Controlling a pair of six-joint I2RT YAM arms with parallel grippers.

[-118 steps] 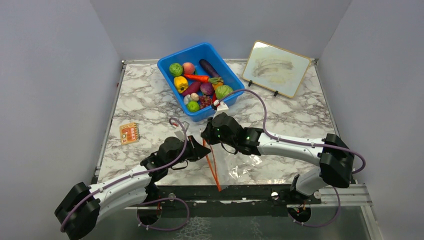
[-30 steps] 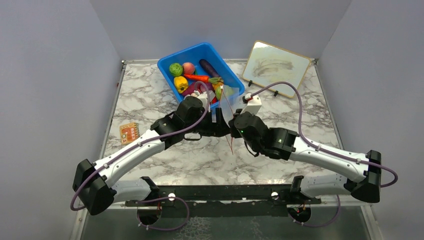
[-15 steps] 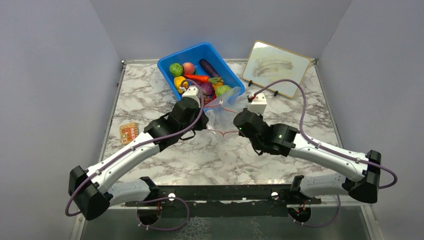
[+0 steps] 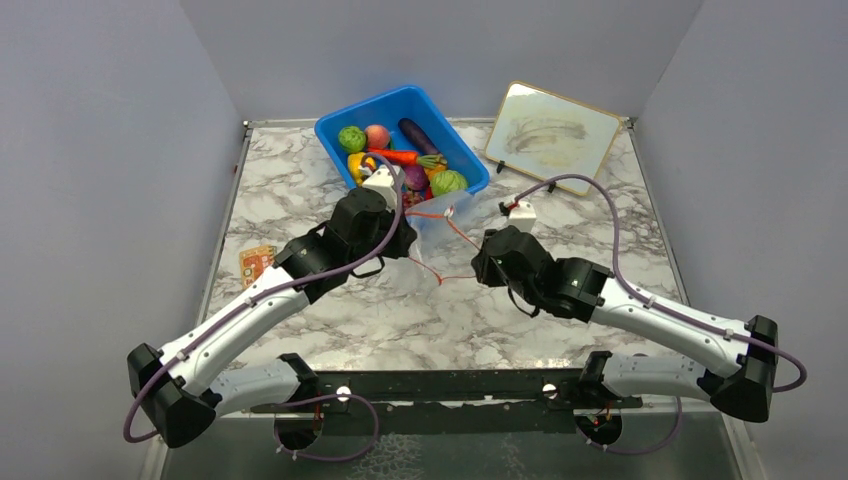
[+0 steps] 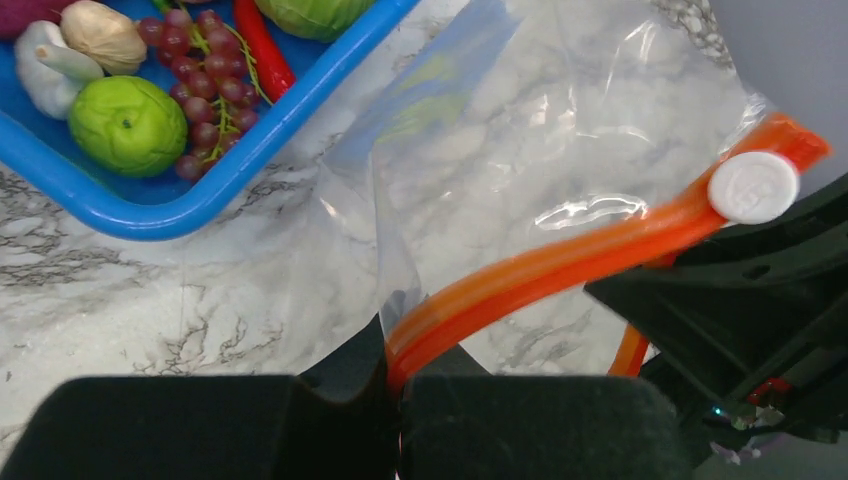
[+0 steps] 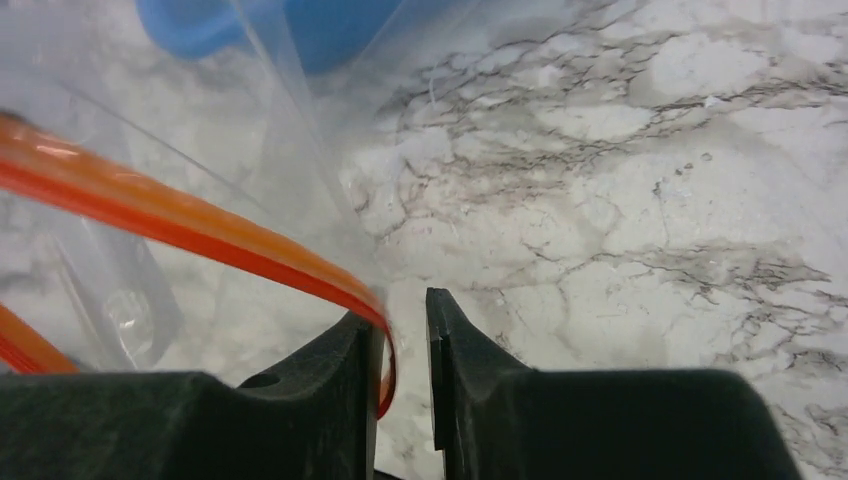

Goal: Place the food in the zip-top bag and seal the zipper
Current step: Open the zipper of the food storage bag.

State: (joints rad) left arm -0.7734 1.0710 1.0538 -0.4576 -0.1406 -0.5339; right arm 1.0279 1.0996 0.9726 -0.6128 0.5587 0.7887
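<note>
One pinch on zipper (image 5: 560, 262): left hand (image 5: 398, 380); right hand (image 6: 402, 325) open; bag (image 5: 560, 130) between.

Left wrist view: blue bin (image 5: 150, 215) cut off at top and left; green cabbage (image 5: 315, 15) and red chili (image 5: 262, 55) cut off at top. End of zipper (image 5: 560, 265) hidden between left gripper (image 5: 397, 400) fingers. Right wrist view: zipper blurry, cut off at left; right gripper (image 6: 405, 340) doesn't pinch it. Top view: orange card (image 4: 258, 266) print too small to read.
</note>
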